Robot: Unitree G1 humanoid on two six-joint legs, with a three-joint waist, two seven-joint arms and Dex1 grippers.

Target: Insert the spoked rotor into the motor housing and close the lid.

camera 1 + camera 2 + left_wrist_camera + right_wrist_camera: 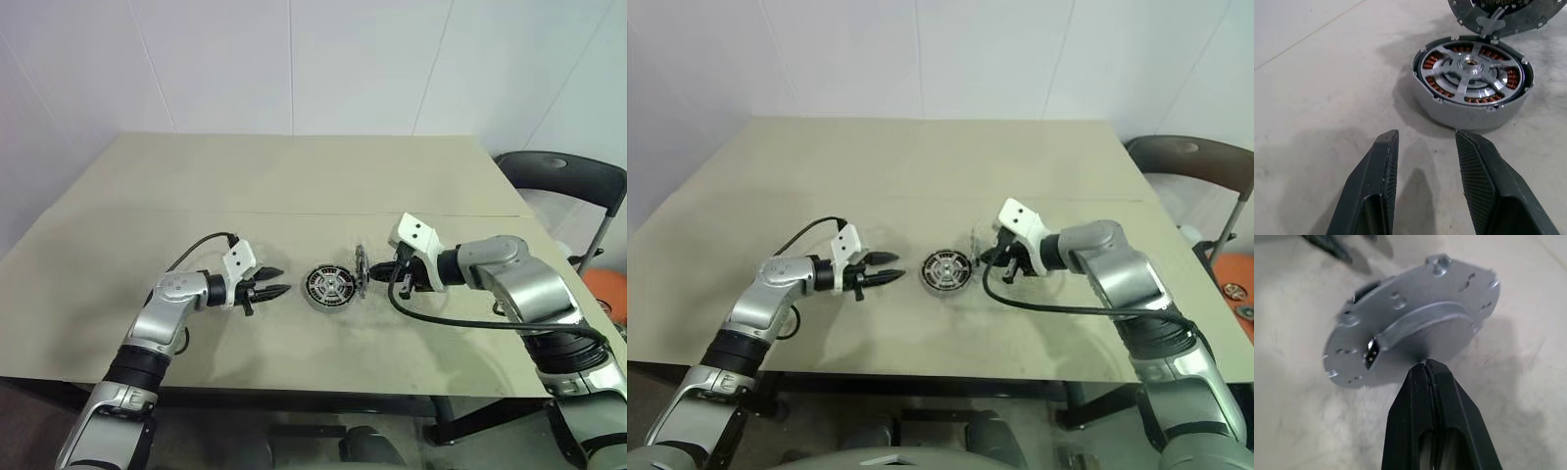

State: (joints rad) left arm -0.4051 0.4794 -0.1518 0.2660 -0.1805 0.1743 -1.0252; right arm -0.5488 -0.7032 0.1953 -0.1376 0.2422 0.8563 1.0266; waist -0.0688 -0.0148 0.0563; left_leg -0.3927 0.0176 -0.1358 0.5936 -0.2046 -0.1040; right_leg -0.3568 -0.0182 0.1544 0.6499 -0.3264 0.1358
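Motor housing (328, 287) between left gripper (275, 282), right gripper (377, 271)

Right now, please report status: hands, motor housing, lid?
Left hand open, empty. Right hand shut, empty, at lid, tilted beside motor housing. Spoked rotor seated. Nothing blocking.

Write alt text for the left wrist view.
A round grey motor housing, its spoked rotor seated over copper windings, sits on the beige table just beyond the open left gripper. The silvery lid stands tilted behind it.
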